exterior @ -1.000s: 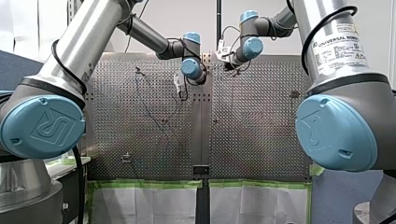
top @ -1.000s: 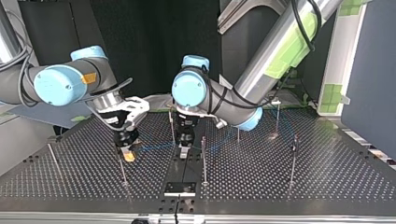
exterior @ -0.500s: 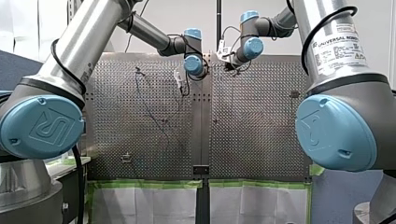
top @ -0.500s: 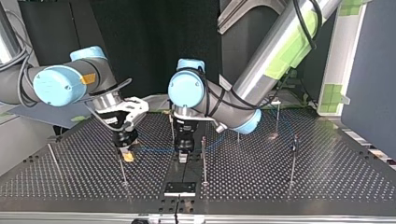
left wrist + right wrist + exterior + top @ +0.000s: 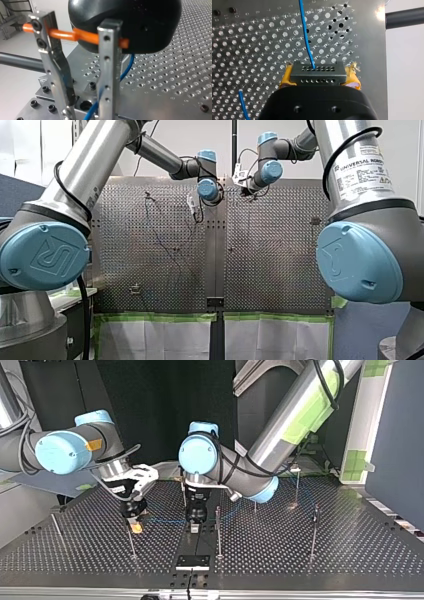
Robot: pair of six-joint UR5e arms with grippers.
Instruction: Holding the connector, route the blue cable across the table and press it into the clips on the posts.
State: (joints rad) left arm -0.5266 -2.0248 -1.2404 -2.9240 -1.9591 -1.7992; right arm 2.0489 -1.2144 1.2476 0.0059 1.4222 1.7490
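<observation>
My right gripper (image 5: 320,80) has yellow pads (image 5: 286,78) and is shut on the black connector (image 5: 317,69). The blue cable (image 5: 306,37) leaves the connector's top and runs away over the perforated plate. In the top view my right gripper (image 5: 134,524) hangs low beside a thin post (image 5: 131,542). From there the blue cable (image 5: 165,521) stretches to my left gripper (image 5: 195,527), near the table's middle. In the left wrist view the metal fingers (image 5: 108,75) stand apart, and the blue cable (image 5: 126,70) passes between them close to one finger. My left gripper (image 5: 87,113) is open around it.
Thin upright posts stand across the table: one (image 5: 218,532) right beside my left gripper, others further toward the top view's right (image 5: 313,532) and back (image 5: 297,485). A black bracket (image 5: 192,562) sits at the near edge. A dark rod (image 5: 20,61) lies beyond the table's edge.
My left arm has shifted toward the top view's left and raised and opened its gripper. My right gripper has kept its place with the connector.
</observation>
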